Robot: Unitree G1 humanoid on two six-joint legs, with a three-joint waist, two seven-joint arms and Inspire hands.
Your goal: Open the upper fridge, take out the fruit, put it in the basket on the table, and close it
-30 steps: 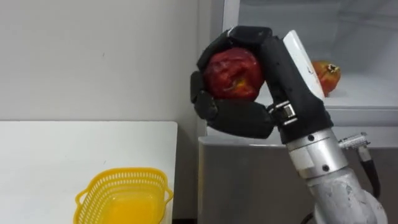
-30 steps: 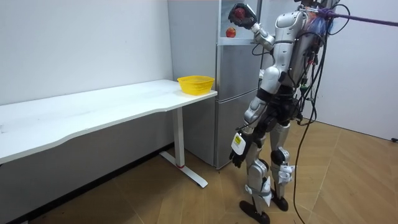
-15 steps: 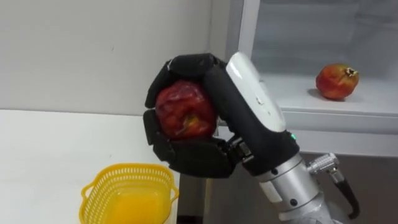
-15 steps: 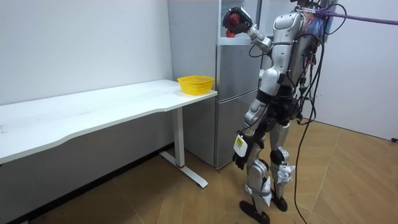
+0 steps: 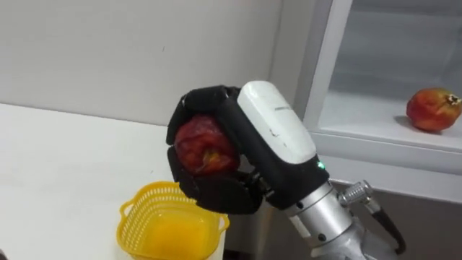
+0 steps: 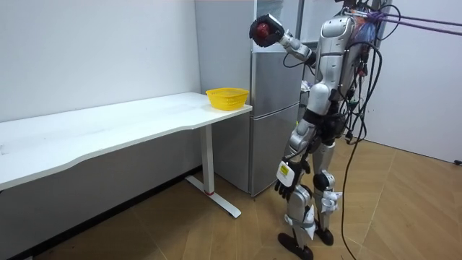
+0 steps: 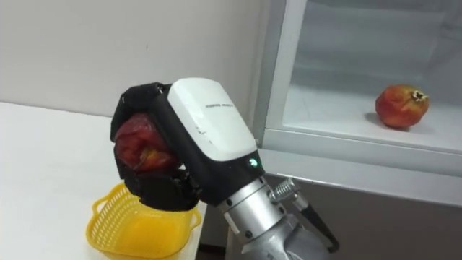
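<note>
A red fruit (image 5: pixel 202 144) is held in my right hand (image 5: pixel 278 141), fingers curled round it. The hand hangs in the air well above and to the right of a yellow basket (image 5: pixel 144 211) that stands on the white table's (image 5: pixel 58 166) corner. In the right eye view the same fruit (image 7: pixel 141 150) sits in the right hand (image 7: pixel 209 137). A second red fruit (image 5: pixel 433 108) lies on the open upper fridge's shelf (image 5: pixel 368 123) to the right. In the room view I stand before the fridge (image 6: pixel 274 108) with the right hand (image 6: pixel 263 30) raised and the left hand (image 6: pixel 286 188) low by the thigh.
The fridge's white frame (image 5: pixel 325 65) rises just right of the raised hand. A pale wall (image 5: pixel 108 50) stands behind the table. The long white table (image 6: pixel 108 123) runs to the room view's left, with the basket (image 6: pixel 227 96) at its far end.
My right hand has carried the fruit leftwards away from the fridge opening towards the basket. The eye views have swung left with it.
</note>
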